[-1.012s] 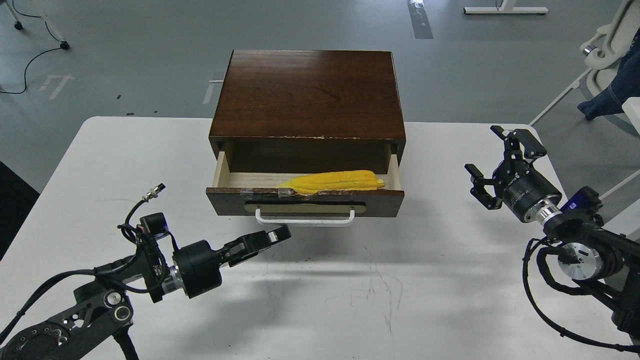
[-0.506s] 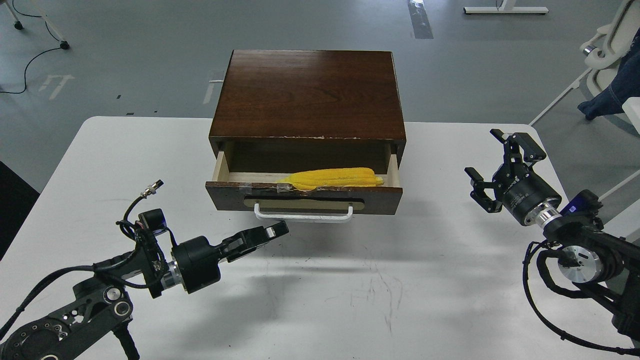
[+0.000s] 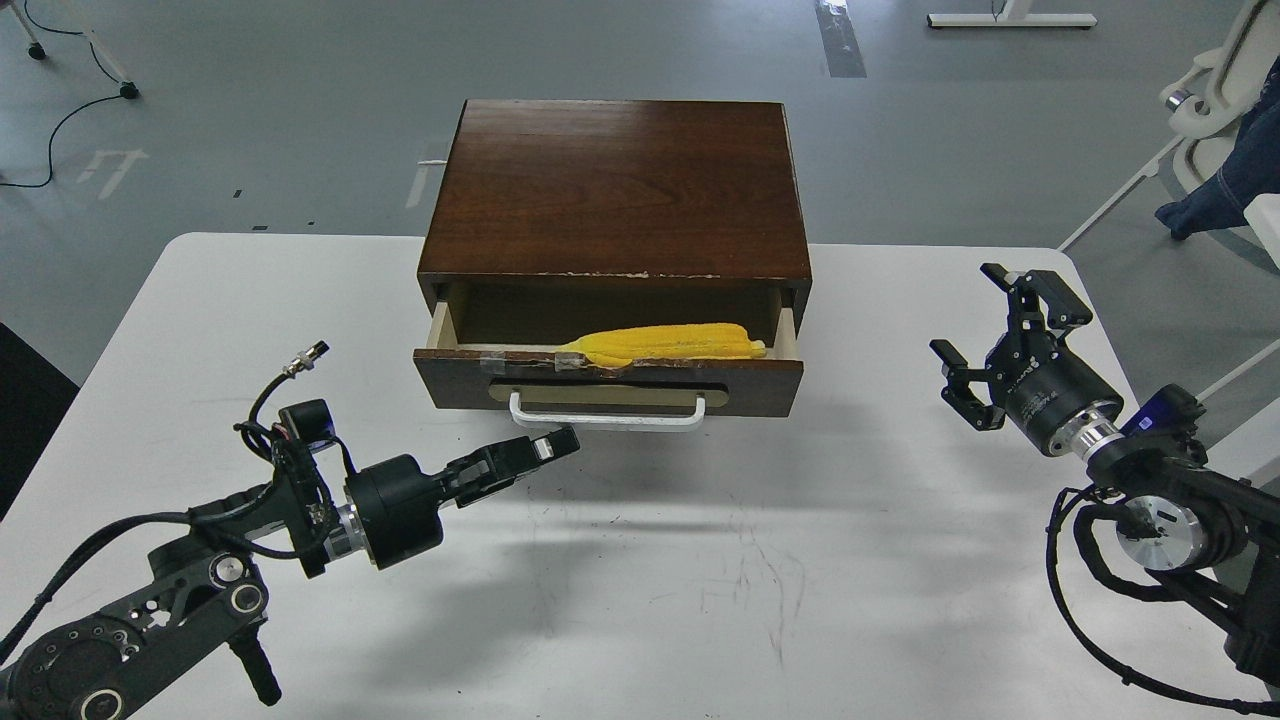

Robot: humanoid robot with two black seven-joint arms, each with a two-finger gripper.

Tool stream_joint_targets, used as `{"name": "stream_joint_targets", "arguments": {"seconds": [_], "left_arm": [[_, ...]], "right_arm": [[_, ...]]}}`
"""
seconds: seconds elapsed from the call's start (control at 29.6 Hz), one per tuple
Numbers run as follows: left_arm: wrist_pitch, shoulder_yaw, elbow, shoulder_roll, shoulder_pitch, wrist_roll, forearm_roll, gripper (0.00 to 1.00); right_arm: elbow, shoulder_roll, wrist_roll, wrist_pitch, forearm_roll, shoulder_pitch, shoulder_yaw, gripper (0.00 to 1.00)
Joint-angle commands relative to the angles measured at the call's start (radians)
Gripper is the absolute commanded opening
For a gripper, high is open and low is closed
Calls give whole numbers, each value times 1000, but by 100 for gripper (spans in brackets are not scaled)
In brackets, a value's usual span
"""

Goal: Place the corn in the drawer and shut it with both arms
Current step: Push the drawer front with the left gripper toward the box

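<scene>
Head view. Left tool [image 3: 556, 444] sat low over the white bench [image 3: 700, 560], just in front of and below the left end of the drawer's white handle [image 3: 607, 416]. Its fingers lay pressed together into one narrow wedge, with nothing between them. Whether the tip touched the handle or the drawer front could not be told; a thin gap seemed to show.

Right tool [image 3: 985, 330] hovered off the right side of the cabinet [image 3: 615, 190], well apart from it. Fingers were spread wide, holding nothing and touching nothing.

Drawer [image 3: 610, 375]: dark brown front, tan backplate behind the handle, partly pulled out of the cabinet. The top edge of the front was chipped, with clear tape near the middle-left. Pale wood sides showed at both ends.

Corn [image 3: 665, 343]: bright yellow, ribbed lengthwise, lying flat inside the drawer along its front wall, in the middle-to-right part. Its thin end pointed left toward the tape and its thick end pointed right. It rose slightly above the front edge.

Writing: small pale lettering on the body of the right tool, too small to read. Faint scuff marks on the bench near centre.
</scene>
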Motion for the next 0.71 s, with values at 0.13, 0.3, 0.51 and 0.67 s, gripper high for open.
{"name": "stream_joint_targets", "arguments": {"seconds": [0.13,0.3,0.51,0.67], "left_arm": [[-1,0,17,0,-25,0,0,0],[-1,0,48,-2,-39,0,0,0],[0,-1,72,-3,-48,0,0,0],[2,-1,94,-5,-59,0,-1,0]], "right_arm": [[0,0,0,0,0,-2,0,100],[0,0,0,0,0,-6,0,100],[0,0,0,0,0,-9,0,100],[0,0,0,0,0,-14,0,100]]}}
